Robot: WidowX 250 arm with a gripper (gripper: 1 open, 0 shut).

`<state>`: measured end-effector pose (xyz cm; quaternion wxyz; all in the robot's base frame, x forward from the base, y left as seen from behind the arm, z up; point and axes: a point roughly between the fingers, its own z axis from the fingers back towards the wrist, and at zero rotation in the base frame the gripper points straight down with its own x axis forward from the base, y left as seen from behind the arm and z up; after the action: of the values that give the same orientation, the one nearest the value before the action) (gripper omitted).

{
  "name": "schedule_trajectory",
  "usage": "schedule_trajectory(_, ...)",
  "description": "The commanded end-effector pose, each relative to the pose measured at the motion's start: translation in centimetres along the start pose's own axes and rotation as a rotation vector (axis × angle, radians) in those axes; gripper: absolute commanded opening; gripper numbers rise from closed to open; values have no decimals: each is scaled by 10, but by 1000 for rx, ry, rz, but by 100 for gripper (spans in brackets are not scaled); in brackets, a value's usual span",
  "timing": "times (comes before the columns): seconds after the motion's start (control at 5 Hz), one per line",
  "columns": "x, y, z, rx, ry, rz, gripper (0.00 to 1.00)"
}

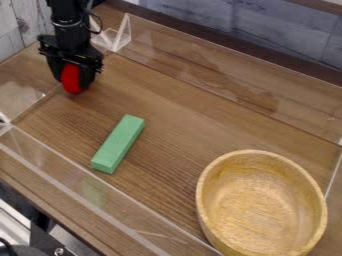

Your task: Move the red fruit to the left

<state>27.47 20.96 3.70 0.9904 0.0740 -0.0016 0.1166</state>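
The red fruit (72, 80) is a small glossy red ball at the upper left of the wooden table. It sits between the two black fingers of my gripper (71, 78), which points straight down and is shut on it. Its lower part shows below the fingertips, while the top is hidden by the gripper body. I cannot tell whether the fruit touches the table or hangs just above it.
A green rectangular block (119, 143) lies in the middle of the table. A wooden bowl (214, 200) stands at the lower right. Clear plastic walls (40, 160) border the table, with a clear bracket (120, 35) behind the gripper.
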Motion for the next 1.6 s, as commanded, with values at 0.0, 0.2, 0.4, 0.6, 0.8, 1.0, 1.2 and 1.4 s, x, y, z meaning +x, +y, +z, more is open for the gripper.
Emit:
schedule_trajectory(0.0,9,11,21,24,-55,63,0)
schedule_trajectory(0.2,9,10,20,19,-41,101,100)
schedule_trajectory(0.4,12,3,11,7,-48,13,100)
schedule_trajectory(0.6,12,2,18,-21,-32,48,100)
schedule_trajectory(0.8,12,2,24,-44,-16,81,100)
schedule_trajectory(1.0,13,3,33,-64,-5,110,100)
schedule_trajectory(1.2,13,3,43,-81,-1,139,100)
schedule_trajectory(1.4,7,-4,57,-98,0,171,100)
